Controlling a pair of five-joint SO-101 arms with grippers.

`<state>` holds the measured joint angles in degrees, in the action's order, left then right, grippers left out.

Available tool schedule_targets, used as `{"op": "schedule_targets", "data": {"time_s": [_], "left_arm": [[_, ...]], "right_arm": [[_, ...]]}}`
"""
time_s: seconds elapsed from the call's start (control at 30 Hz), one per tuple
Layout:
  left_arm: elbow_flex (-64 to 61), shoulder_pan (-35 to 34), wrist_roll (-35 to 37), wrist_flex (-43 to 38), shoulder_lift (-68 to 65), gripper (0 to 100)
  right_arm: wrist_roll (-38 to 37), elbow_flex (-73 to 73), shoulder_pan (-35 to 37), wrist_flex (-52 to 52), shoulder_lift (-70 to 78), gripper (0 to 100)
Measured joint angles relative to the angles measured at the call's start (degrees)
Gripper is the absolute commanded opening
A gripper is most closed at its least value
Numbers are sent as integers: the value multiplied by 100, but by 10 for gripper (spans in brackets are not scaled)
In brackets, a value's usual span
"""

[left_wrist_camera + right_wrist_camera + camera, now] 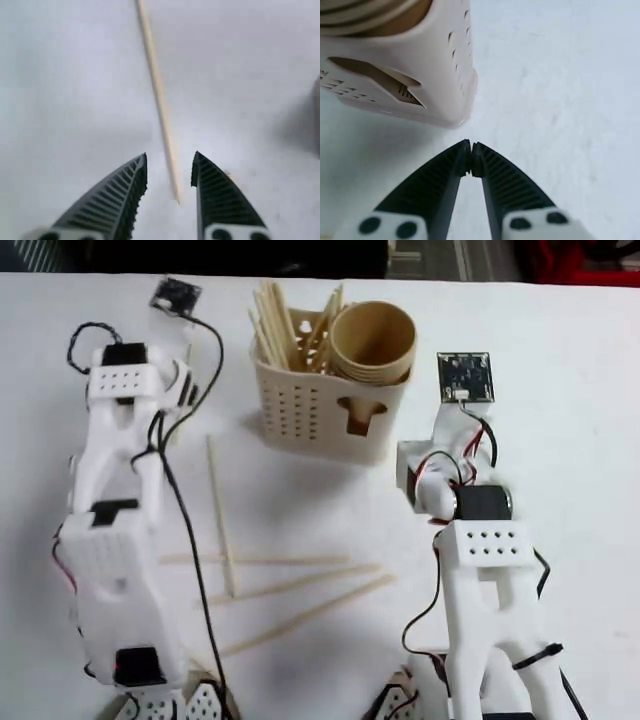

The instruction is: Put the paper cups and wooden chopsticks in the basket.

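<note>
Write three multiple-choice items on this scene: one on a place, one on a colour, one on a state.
1. Where are the paper cups?
A) on the table
B) stacked in the basket
C) in a hand

2. What colour is the basket?
A) red
B) cream
C) blue

3. How is the right hand?
A) open around a cup
B) shut on a chopstick
C) shut, holding nothing

Answers:
1 B: the high view shows their rims nested inside the basket.
2 B: its perforated wall is cream.
3 C: in the right wrist view its jaws meet with nothing between them.
</note>
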<state>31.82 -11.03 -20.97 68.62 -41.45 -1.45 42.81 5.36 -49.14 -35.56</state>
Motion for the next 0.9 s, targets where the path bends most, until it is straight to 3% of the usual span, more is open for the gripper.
{"op": "schedule_targets", "data": {"time_s": [0.3, 0.47, 0.53, 0.9], "left_arm": [[3130, -44, 0, 1292, -2426, 155], [4765, -44, 0, 1846, -3367, 31], [5284, -26, -79, 2013, -3675, 24], [5960, -62, -510, 2954, -3956, 23]], "right_arm": [[0, 0, 0, 0, 0, 20], [0, 0, 0, 0, 0, 20], [0, 0, 0, 0, 0, 20], [0, 0, 0, 0, 0, 20]]}}
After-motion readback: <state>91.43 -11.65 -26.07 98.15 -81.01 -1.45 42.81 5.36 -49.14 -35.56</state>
